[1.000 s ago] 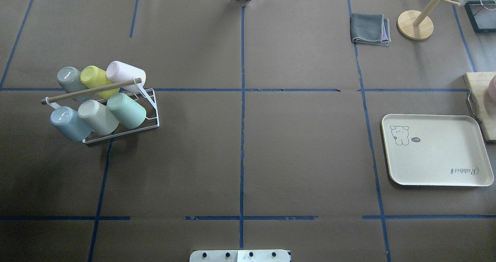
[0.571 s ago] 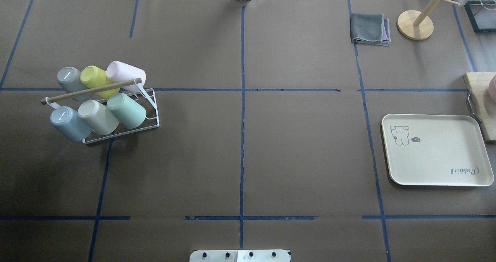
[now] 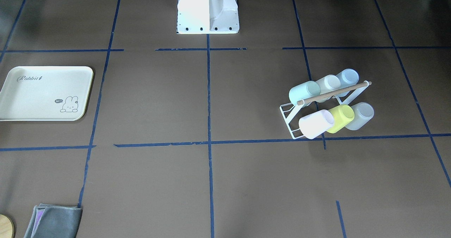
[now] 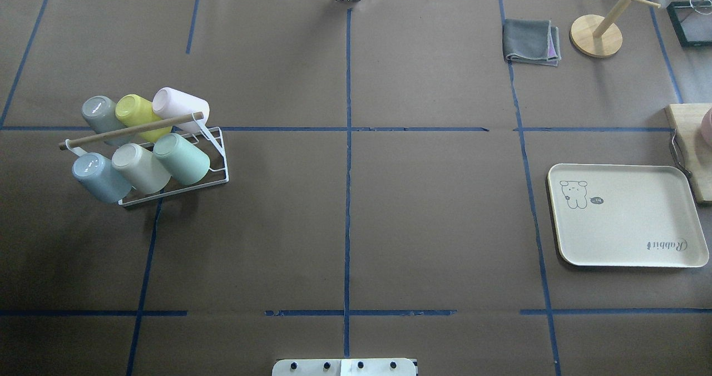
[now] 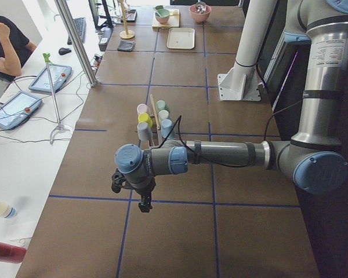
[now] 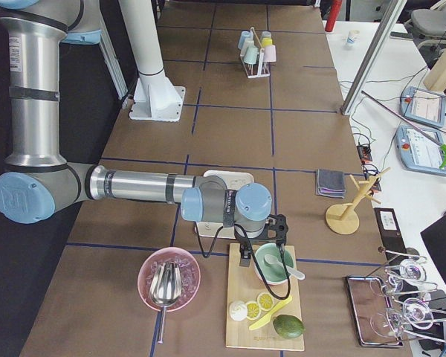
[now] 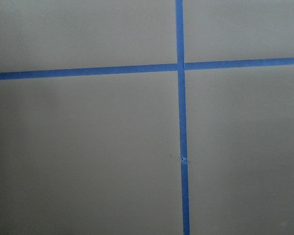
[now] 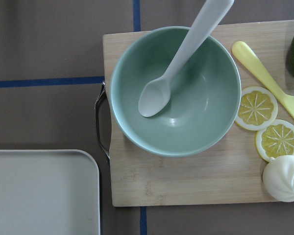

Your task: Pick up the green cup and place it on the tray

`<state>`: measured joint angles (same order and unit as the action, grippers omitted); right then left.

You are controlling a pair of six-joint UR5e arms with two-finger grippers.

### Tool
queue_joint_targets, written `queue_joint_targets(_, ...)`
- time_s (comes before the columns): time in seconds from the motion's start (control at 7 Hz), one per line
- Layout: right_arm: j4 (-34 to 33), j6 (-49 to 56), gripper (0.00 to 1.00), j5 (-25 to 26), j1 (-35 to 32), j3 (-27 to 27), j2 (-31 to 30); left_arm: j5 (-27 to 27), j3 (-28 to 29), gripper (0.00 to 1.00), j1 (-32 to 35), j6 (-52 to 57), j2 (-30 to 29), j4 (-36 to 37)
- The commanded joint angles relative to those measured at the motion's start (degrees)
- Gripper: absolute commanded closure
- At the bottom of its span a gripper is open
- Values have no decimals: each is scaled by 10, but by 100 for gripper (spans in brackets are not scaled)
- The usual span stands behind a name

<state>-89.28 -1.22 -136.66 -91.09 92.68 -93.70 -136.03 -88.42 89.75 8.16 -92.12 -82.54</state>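
Left arm (image 5: 220, 155) stretches out level, left gripper (image 5: 144, 204) pointing straight down.

On the table (image 4: 434, 209) we see a white wire rack (image 4: 178, 191) with a wooden rod (image 4: 130, 130); a grey cup (image 4: 99, 113), yellow cup (image 4: 136, 114), pink cup (image 4: 181, 106), blue cup, beige cup and mint-green cup sit tilted on it. A folded grey cloth (image 4: 528, 41) lies beside a wooden stand (image 4: 596, 35). A cutting board (image 8: 186, 186) bears a green bowl (image 8: 201, 127) holding a white spoon (image 8: 183, 56), lemon slices (image 8: 256, 108) beside it

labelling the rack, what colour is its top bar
The bar is light brown wood, clearest in the overhead view.
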Motion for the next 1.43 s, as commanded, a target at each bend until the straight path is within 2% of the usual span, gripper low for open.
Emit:
queue_joint_targets(0.0,-2,-4,0,-1,1,-4,13,1,2,0,0,-2,1,-10)
queue_joint_targets(0.14,6,-1,0,-7,1,-31,22,1,4,0,1,1,1,-10)
queue_joint_targets(0.43,89,-5,0,-11,2,-76,15,0,7,0,0,2,2,-11)
queue_joint_targets(0.57,90,-6,0,-32,2,-76,14,0,7,0,1,2,2,-11)
queue_joint_targets(0.86,93,-15,0,-37,6,-57,7,0,7,0,1,2,3,-11)
queue_joint_targets(1.0,94,-73,0,-36,24,-18,-4,0,6,0,1,2,3,-12)
queue_joint_targets(1.14,109,-116,0,-27,55,26,-43,0,5,0,1,1,3,-11)
queue_joint_targets(1.29,180,-177,0,-21,79,31,-72,0,4,0,1,1,3,-11)
